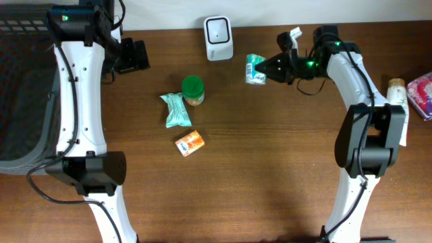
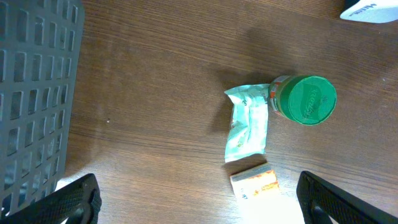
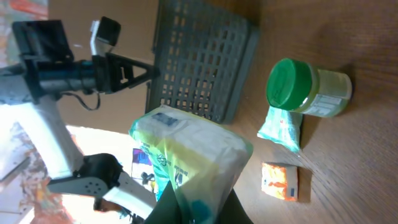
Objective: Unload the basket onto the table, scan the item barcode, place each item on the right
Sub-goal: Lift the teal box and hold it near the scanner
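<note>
Slippage is the likely risk: the right pincer point(image 1: 270, 67) pinches just one edge of the green-and-white crinkly plastic packet point(image 1: 255, 69), aloft near the white boxy scanner point(image 1: 219, 30), and its barcode may face away. The left pincer point(image 1: 137, 56) gapes wide, empty.

Green-lid jar point(image 1: 193, 90) just beside teal pkt point(image 1: 176, 110); orange box point(image 1: 190, 143) nr both; grey basket point(image 1: 20, 67) far L.

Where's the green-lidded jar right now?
Overhead view: the green-lidded jar sits on the table left of centre, beside the mint packet, with the orange box just below them.
</note>
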### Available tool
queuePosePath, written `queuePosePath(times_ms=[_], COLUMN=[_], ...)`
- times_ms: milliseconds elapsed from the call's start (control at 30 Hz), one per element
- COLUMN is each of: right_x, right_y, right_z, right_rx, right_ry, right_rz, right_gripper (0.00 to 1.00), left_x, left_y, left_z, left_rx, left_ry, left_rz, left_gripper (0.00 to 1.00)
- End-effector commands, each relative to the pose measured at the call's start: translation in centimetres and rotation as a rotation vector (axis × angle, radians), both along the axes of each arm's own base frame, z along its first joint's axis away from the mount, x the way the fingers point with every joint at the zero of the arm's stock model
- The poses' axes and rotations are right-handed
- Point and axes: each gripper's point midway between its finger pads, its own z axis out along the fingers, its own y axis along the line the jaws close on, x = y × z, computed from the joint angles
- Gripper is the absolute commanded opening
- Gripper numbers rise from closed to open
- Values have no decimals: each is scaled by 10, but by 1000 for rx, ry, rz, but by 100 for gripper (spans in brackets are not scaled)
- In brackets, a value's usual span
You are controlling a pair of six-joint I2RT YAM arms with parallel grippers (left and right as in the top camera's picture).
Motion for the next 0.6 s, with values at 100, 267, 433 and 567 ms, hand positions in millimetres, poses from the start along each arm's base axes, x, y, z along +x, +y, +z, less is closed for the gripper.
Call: queuePosePath(times_ms=[100,267,433,567], right_x=[10,13,-12,-39], right_y=[2,5,27,28], right_z=[20,21,14,-5], right_rx=[56,55,54,-44], right_ry=[18,-8,18,122], right_rz=[14,20,70,80], right_gripper=[4,4,4,4], left_x=[-2,-2,-2,-2], left_y=[-1,-1,-1,-1], left_z=[9,9,9,9], left_rx=[9,9,9,9], left_ry=[-22,-22,-22,-22], left_rz=[-15,-15,-15,-15], left_gripper=[99,99,99,99])
